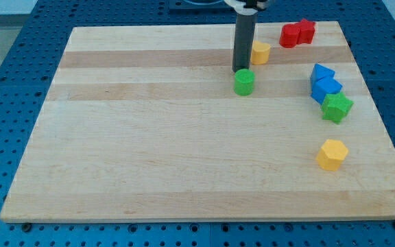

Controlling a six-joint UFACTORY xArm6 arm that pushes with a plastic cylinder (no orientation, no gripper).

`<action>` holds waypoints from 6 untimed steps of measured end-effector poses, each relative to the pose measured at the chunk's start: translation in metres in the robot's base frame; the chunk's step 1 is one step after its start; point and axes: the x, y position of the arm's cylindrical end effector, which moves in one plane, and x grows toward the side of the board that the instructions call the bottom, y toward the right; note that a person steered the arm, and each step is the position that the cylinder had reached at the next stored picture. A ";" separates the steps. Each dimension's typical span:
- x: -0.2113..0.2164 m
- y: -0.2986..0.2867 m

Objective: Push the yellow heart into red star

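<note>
Board, pale wood, fills most of the frame and sits on a blue perforated table; everything below is placed relative to the green cylinder, which stands right of the board's centre line, in the top half of the view. Rod comes down from the view's top, dark and straight, directly above the cylinder; my tip ends just at the cylinder's top-left edge, touching or nearly so, can't tell which from this angle. No pincer on this rig, so nothing to report as clenched or released, just the bare rod. Two blue blocks sit well right of the cylinder at about its level: a blue triangle-like one and a blue one right under it, touching; exact shapes unclear. Green star is right and slightly below the cylinder, pressed against the lower blue block. Red pair is up and right of the cylinder near the board's top edge: a red block and the red star touching it on the right; their outlines merge. One yellow block, hexagon-like, is far right and well below the cylinder, alone. Yellow heart is just above-right of the cylinder, beside the rod's right side, well short of the red star.
</note>
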 end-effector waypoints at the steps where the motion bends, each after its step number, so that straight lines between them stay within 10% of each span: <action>1: -0.019 0.008; 6: -0.039 0.065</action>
